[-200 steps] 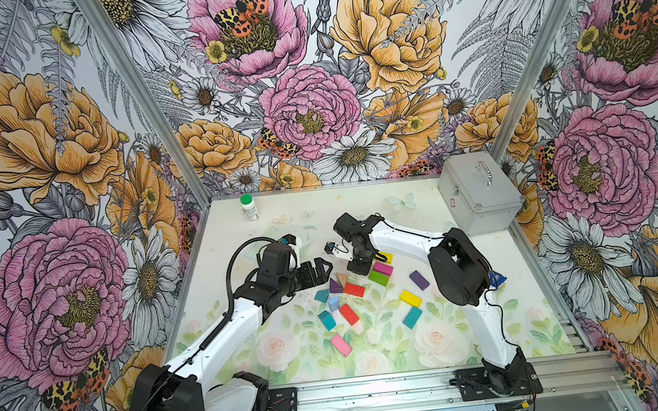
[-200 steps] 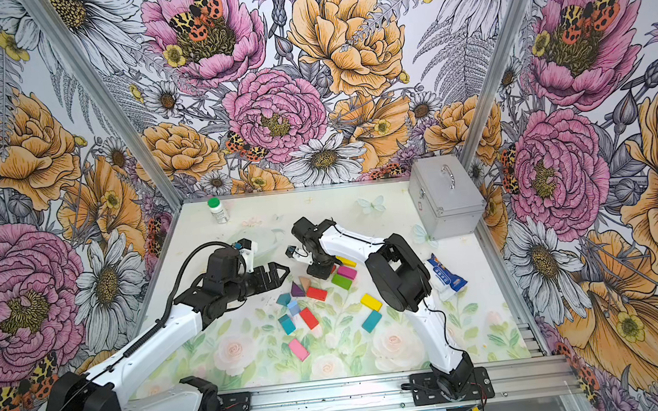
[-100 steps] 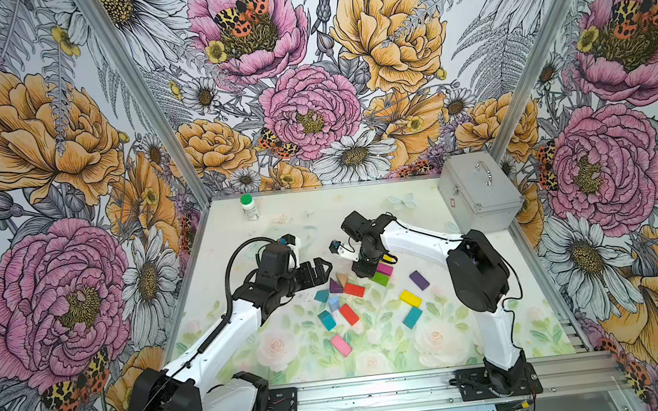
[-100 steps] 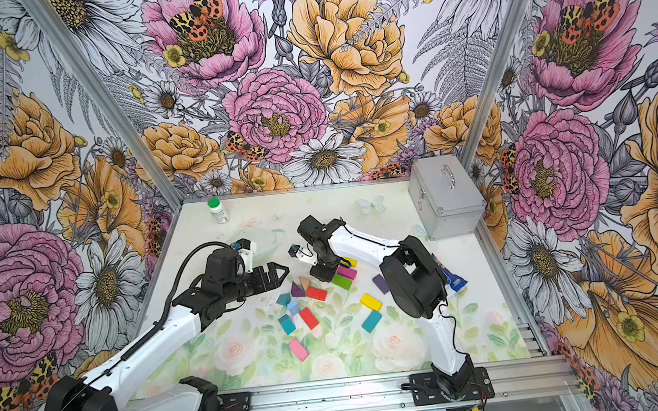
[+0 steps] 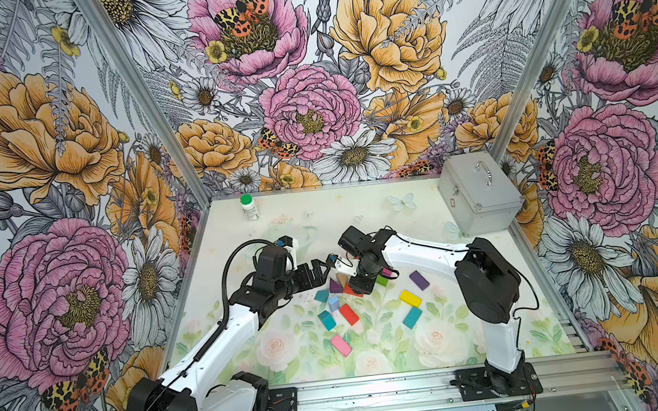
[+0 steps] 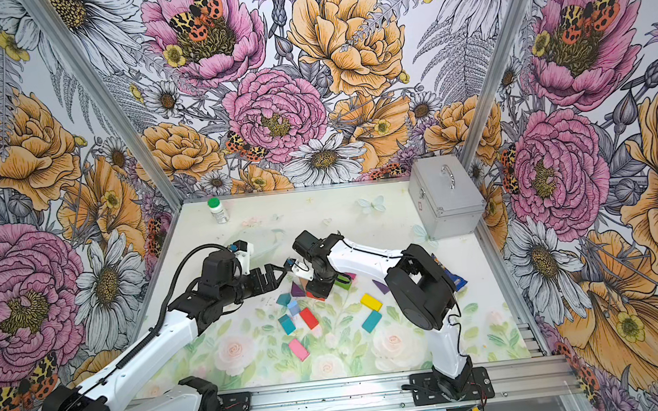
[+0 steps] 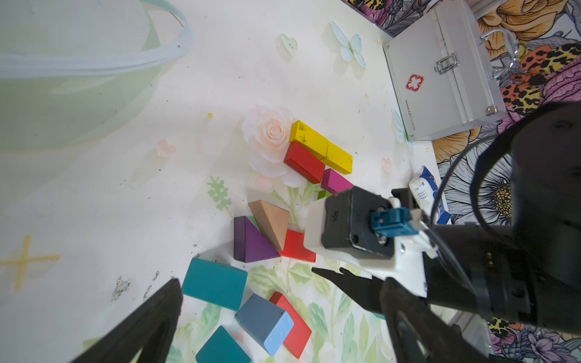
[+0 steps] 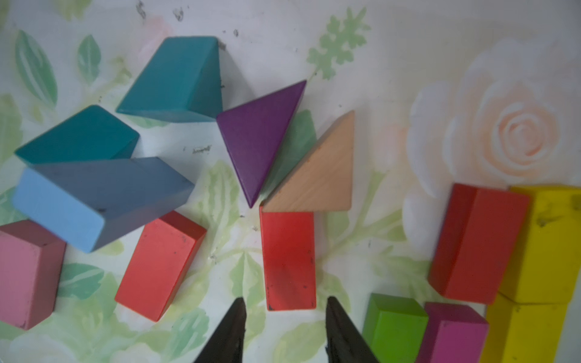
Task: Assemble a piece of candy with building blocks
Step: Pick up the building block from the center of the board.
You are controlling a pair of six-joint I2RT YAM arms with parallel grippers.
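Up against the tan triangle (image 8: 317,176) the red brick (image 8: 287,257) lies flat, and my right pincer (image 8: 284,311) straddles its near end, jaws narrowly parted, clear of both sides. My left pincer (image 5: 321,272) gapes wide, holding nothing. I judge this brick ready to grasp; next I must close on it and lift it away. The first-aid case (image 5: 478,196) is shut, contents hidden; the clear bowl (image 7: 184,41) is only a print on the table.

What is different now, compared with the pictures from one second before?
The right hand opened, apparently coming over to take the red block, whose end lies between its jaws; that arm's elbow swung outward, rightward. The left hand stayed open, almost unmoved; the other blocks kept their places.
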